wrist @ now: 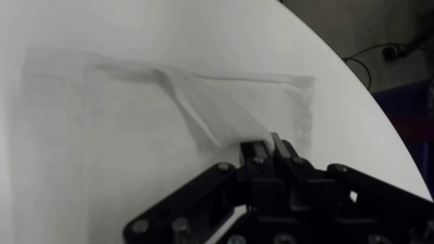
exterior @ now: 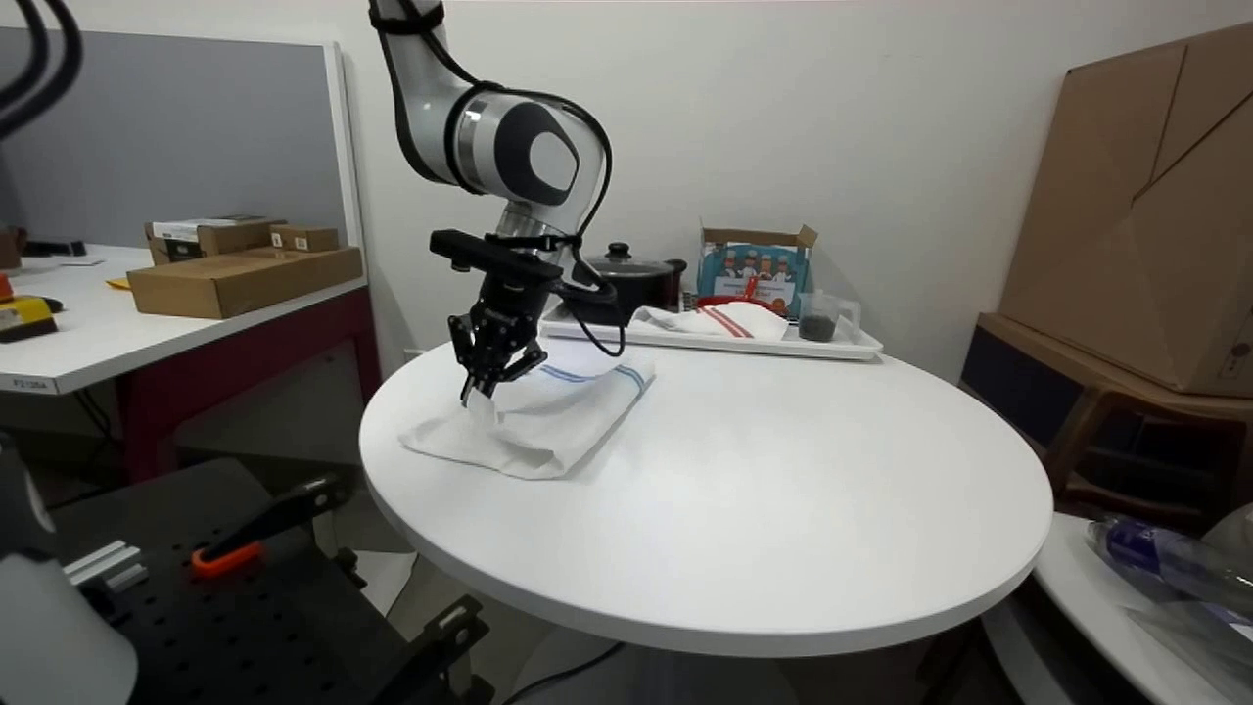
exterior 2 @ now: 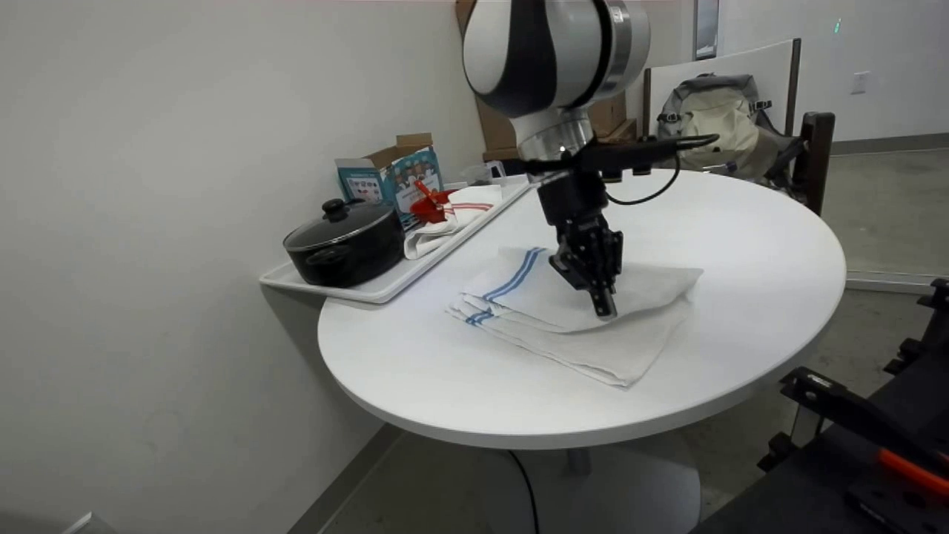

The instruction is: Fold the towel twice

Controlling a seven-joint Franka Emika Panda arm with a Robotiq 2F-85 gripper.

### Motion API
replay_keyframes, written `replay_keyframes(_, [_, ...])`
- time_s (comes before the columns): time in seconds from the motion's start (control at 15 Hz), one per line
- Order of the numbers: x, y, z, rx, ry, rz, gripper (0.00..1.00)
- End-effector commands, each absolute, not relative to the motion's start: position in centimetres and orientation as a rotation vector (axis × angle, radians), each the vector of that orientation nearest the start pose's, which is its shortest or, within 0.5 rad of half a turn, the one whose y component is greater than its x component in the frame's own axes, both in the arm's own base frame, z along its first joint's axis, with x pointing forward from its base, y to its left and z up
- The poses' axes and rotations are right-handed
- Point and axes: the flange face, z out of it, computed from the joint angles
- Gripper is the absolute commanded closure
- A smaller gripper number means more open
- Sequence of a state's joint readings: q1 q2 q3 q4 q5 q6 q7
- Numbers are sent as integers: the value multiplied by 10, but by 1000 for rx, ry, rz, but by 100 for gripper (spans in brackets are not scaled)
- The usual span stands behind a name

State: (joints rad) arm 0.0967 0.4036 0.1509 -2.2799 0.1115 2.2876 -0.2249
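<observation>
The white towel with blue stripes lies on the round white table, visible in both exterior views (exterior: pixel 563 426) (exterior 2: pixel 630 345). It is folded in layers, with the blue stripes towards the tray side. My gripper (exterior: pixel 477 394) is low over the towel, and it also shows in an exterior view (exterior 2: pixel 602 305). In the wrist view its fingers (wrist: pixel 269 145) are pinched on a raised flap of the towel (wrist: pixel 220 115). The flap is lifted a little and bent over the layers beneath. The rest of the towel lies on the table.
A white tray (exterior: pixel 852 348) at the table's edge by the wall holds a black pot (exterior 2: pixel 345 245), a red-striped cloth (exterior: pixel 734 318), a red item (exterior 2: pixel 431 204), a box (exterior: pixel 754 269) and a clear cup (exterior: pixel 820 318). The round table's edge (wrist: pixel 339 61) is close to the towel.
</observation>
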Motion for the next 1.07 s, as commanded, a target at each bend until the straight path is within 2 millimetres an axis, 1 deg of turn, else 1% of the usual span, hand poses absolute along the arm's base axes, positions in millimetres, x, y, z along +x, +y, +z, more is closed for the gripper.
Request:
replay_keyframes(0.0, [449,92,137,-2945,-552,740,92])
replay_keyframes(0.07, [446,82,134,-2948,-540,764,92])
replay_keyframes(0.13, [443,71,133,-2954,-518,783,67])
replay_keyframes(0.2, [442,61,132,-2955,-495,798,65])
replay_keyframes(0.4, [439,37,133,-2955,-431,822,45])
replay_keyframes(0.47, [438,33,134,-2955,-419,827,37])
replay_keyframes(0.6, [435,27,136,-2953,-403,842,24])
replay_keyframes(0.8, [426,28,137,-2941,-423,882,1])
replay_keyframes(1.0, [411,33,140,-2921,-464,922,0])
